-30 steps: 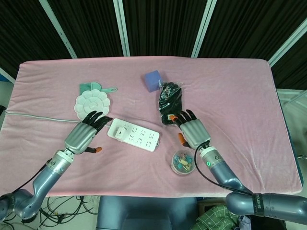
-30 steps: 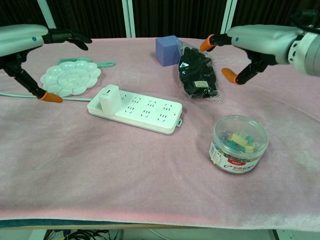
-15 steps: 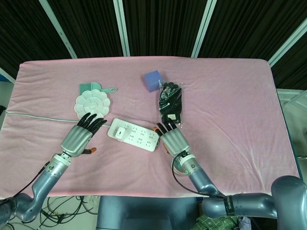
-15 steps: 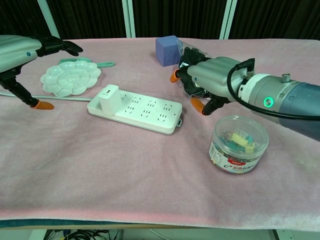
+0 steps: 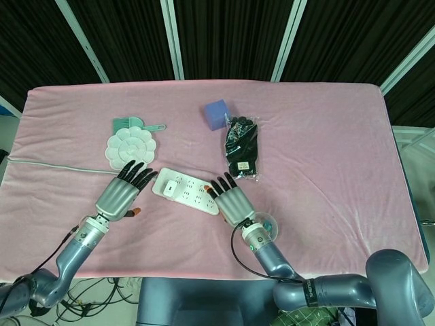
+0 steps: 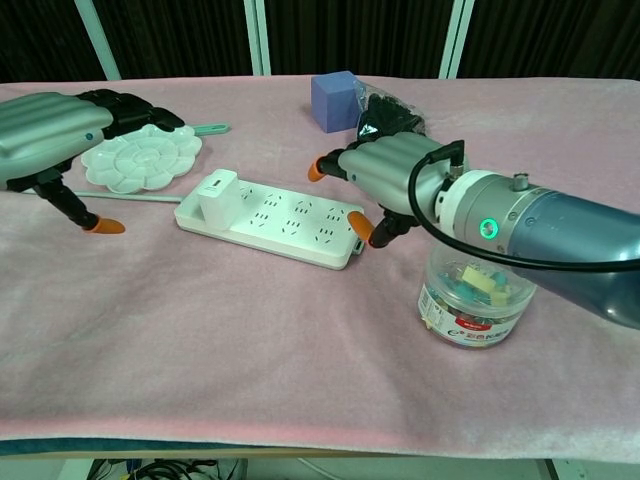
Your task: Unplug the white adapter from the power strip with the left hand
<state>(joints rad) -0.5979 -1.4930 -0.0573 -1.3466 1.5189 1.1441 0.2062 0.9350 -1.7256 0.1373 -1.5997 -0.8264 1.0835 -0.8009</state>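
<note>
The white power strip [image 5: 192, 192] [image 6: 290, 222] lies slanted at the table's middle. The white adapter [image 5: 168, 187] [image 6: 215, 196] is plugged into its left end. My left hand [image 5: 125, 193] [image 6: 52, 126] is open with its fingers spread, just left of the adapter and apart from it. My right hand [image 5: 230, 201] [image 6: 386, 169] is open too, fingers spread, and hovers at the strip's right end, covering that end in the head view. Whether the right hand touches the strip cannot be told.
A white cable [image 5: 54, 166] runs left from the strip. A flower-shaped palette [image 5: 130, 147] [image 6: 140, 160] and a green brush [image 5: 133, 124] lie behind my left hand. Further right are a blue cube [image 5: 217, 114], a bag of black gloves [image 5: 242, 149] and a jar of clips [image 6: 476, 292].
My right hand has swept left from the gloves and jar to the strip's right end. My left hand has lowered a little.
</note>
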